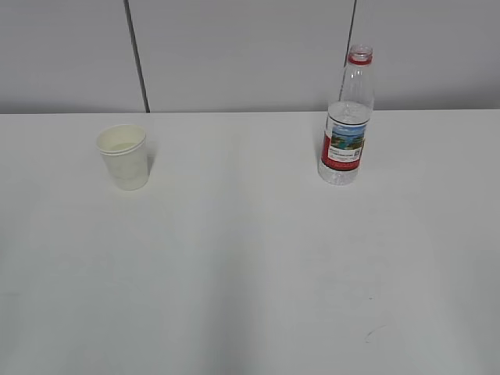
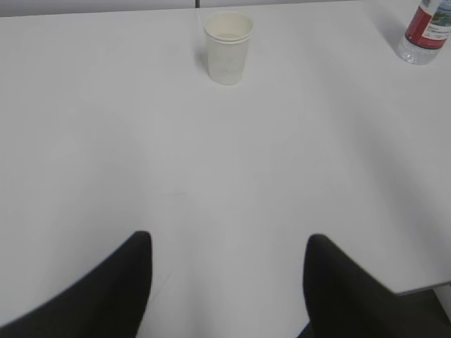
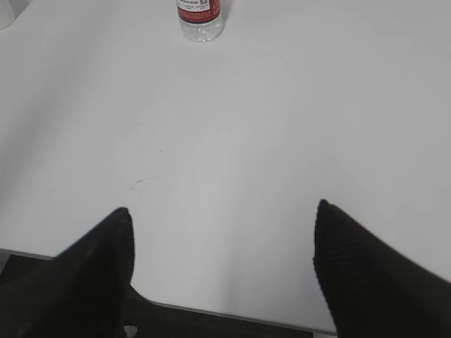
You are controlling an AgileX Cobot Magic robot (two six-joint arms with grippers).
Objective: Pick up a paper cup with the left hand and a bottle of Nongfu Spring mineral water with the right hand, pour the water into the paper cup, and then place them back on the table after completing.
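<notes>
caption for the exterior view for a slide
Paper cup and uncapped water bottle stand apart on a white table.

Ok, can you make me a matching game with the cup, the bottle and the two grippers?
Things:
1. paper cup
2. bottle
3. left gripper
4. right gripper

Descriptions:
A. red label, cap off
B. open, facing the cup
C. cream, standing on the left of the table
D. open, facing the bottle

Pairs: 1-C, 2-A, 3-B, 4-D

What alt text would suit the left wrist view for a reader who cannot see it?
An upright paper cup stands alone on the white table, far ahead of the open left gripper, whose dark fingers frame the bottom edge. A water bottle shows partly at the top right corner.
</notes>
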